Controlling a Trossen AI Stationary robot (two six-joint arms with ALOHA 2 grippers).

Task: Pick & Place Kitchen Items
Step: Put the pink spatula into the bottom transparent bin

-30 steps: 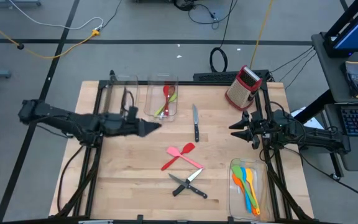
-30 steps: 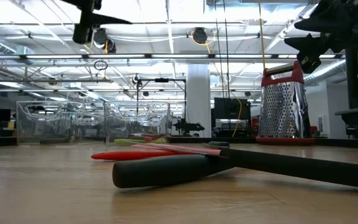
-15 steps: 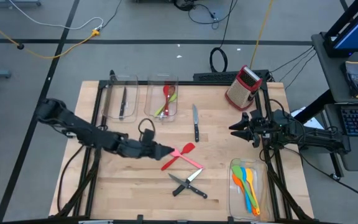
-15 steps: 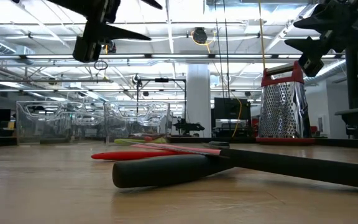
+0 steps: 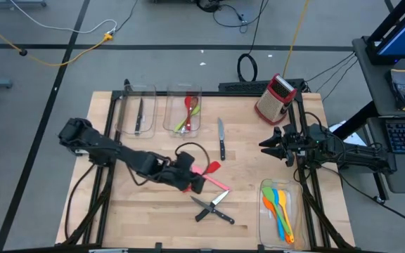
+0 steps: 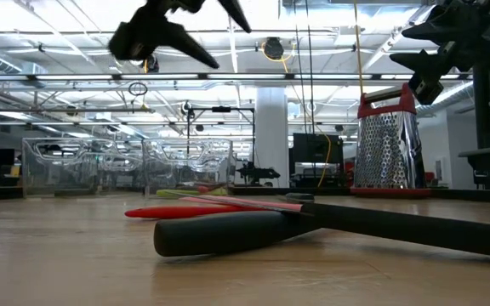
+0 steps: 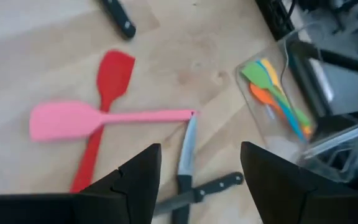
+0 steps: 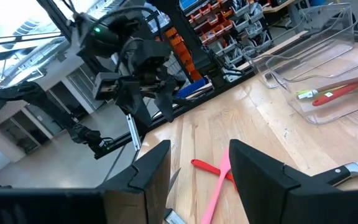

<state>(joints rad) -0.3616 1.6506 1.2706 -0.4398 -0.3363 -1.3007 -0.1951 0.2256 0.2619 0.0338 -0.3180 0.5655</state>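
A red spatula (image 5: 213, 167) and a pink spatula (image 5: 218, 182) lie crossed on the middle of the wooden table. My left gripper (image 5: 194, 181) hangs open above their near-left ends, touching nothing; its wrist view shows the pink spatula (image 7: 104, 118) over the red one (image 7: 107, 87). Two black-handled knives (image 5: 213, 207) lie crossed nearer the front, and a third knife (image 5: 221, 138) lies farther back. My right gripper (image 5: 264, 146) waits open and empty above the table's right side.
At the back stand a clear bin holding a knife (image 5: 138, 112), a clear bin with red and green utensils (image 5: 186, 112), and a red box grater (image 5: 275, 98). A clear bin with orange, blue, yellow and green spatulas (image 5: 280, 211) stands front right.
My left gripper has swung from beside the far-left bins toward the table's near and right side, ending over the crossed red and pink spatulas with its fingers tipped downward. No utensil on the table has moved.
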